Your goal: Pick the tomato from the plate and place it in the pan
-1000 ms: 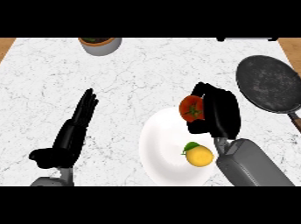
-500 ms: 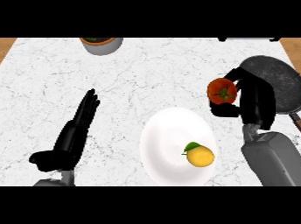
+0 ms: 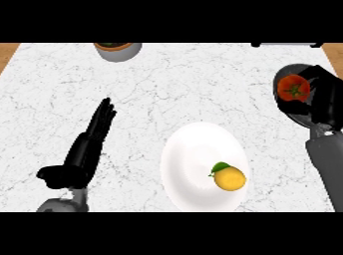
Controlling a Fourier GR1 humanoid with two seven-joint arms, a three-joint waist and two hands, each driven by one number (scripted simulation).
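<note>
The right hand (image 3: 330, 102), fingers curled round the tomato (image 3: 293, 88), has swung off the plate (image 3: 196, 149) and now hovers over the pan (image 3: 286, 107). Only the release looks left (left hand (image 3: 86, 144) rests flat, fingers straight).

The right hand (image 3: 329, 99) covers most of the pan (image 3: 288, 112); the grey pot (image 3: 117, 50) is cropped at the top.

You see the right robot hand (image 3: 327, 102) curled round the tomato (image 3: 293, 87), holding it over the dark pan (image 3: 290, 110) at the right side of the marble desk (image 3: 174, 89). The left robot hand (image 3: 86, 147) rests at lower left, fingers straight. Between the arms sits a white plate (image 3: 193, 154) with a yellow lemon (image 3: 230, 178) on its lower right part. A grey pot (image 3: 117, 50) stands at the far edge.
</note>
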